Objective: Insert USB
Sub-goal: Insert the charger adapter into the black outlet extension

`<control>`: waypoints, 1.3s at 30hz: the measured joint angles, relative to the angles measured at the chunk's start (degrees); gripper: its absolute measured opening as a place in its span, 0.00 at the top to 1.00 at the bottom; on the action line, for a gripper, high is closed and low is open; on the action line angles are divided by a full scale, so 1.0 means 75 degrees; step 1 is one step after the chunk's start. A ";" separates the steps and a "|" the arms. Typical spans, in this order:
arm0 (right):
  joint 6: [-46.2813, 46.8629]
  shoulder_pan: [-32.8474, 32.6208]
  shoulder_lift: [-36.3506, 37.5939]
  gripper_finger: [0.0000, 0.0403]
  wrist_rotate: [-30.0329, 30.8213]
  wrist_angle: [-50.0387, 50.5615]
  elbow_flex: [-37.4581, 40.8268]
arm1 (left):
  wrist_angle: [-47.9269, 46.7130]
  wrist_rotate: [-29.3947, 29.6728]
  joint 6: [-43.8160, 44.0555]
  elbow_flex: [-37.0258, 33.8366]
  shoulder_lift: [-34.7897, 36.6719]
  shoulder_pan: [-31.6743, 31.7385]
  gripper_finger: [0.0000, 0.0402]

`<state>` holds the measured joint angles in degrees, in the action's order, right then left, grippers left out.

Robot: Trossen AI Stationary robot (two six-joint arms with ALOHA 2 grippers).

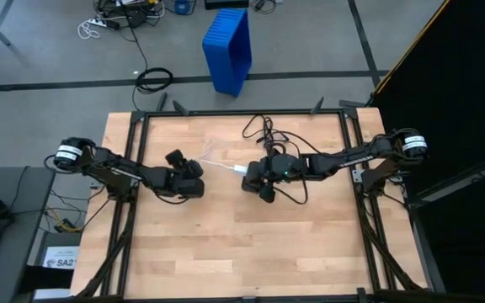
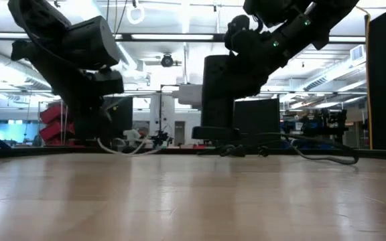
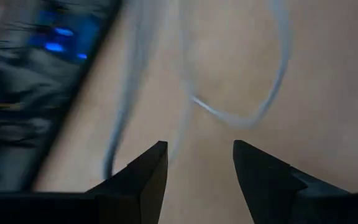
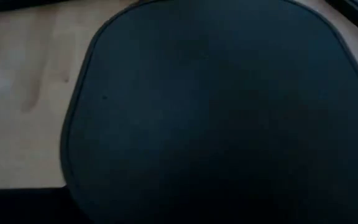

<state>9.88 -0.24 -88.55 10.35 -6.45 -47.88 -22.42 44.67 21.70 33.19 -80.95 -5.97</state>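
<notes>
Two dark arms over one wooden table. One USB, thin white cable, lying in loose loops at table centre between both end effectors. One black box just right of centre, one thicker black cord trailing from it toward the far edge.

Left end effector low beside the cable's left end; fingers parted with a clear gap, nothing between them, white loops blurred just ahead. Right end effector holding the black box, jaws part open around it, right wrist view filled by the box's dark rounded top.

Only from overhead: one blue bin on the floor beyond the table.
</notes>
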 joint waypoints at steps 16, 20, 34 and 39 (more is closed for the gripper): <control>0.0409 0.0114 -0.0047 0.44 0.0237 0.0469 0.0216 | -0.1062 -0.1312 0.0311 0.0000 0.0052 -0.0210 0.58; 0.0407 0.0119 -0.0047 0.44 0.0251 0.0381 0.0216 | -0.0276 -0.2215 -0.0437 0.0000 0.0234 -0.0603 0.58; -0.0595 0.0078 -0.0047 0.44 -0.1062 0.0020 0.0216 | 0.3937 -0.2525 -0.2497 -0.0776 0.3284 -0.1628 0.58; -0.0616 -0.0072 -0.0047 0.44 -0.1132 -0.0095 0.0216 | 0.5596 -0.2657 -0.2445 -0.1629 0.3357 -0.1628 0.58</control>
<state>5.26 -0.78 -88.90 1.86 -7.16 -46.26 19.54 24.75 3.36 20.97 -55.77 -18.17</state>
